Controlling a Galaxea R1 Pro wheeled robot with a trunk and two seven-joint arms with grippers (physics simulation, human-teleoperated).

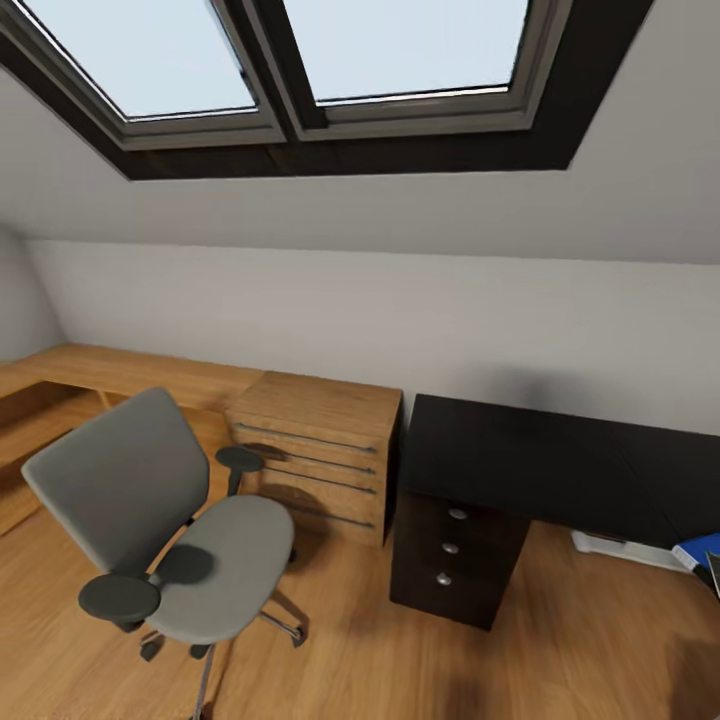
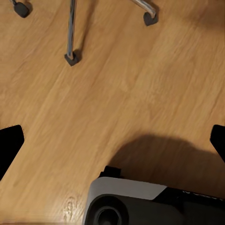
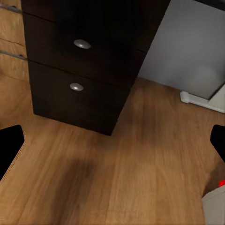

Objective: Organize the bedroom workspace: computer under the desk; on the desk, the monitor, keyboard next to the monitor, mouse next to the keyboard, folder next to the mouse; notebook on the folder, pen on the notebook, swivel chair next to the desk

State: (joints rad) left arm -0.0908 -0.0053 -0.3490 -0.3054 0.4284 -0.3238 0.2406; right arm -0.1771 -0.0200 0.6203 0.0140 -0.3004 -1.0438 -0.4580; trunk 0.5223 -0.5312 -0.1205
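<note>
Standing by, I judge the robot is between steps, on its way across the room with nothing in hand. The swivel chair (image 1: 170,530) sits on the wooden floor (image 1: 560,650) just beside a light wooden drawer unit (image 1: 315,450), a little apart from the bench (image 1: 560,465); its grey seat looks bare, with no folder on it. Its chrome legs and castors (image 2: 71,58) show below the left arm. The bench is a black slab, its top bare as far as I can see, resting on a black three-drawer unit (image 1: 455,555) with silver knobs (image 3: 82,44).

A sliver of bright blue (image 1: 700,552) shows in front of the bench's edge at the far right, probably the folder; something white (image 1: 625,548) lies next to it, too cut off to name. A pale grey corner with a red light (image 3: 216,201), likely the monitor, is near the right arm.

Both pincers show only dark fingertips (image 2: 10,145) (image 3: 10,145) set wide apart, holding nothing. Next, I think, it needs to turn right towards those items and reach down.
</note>
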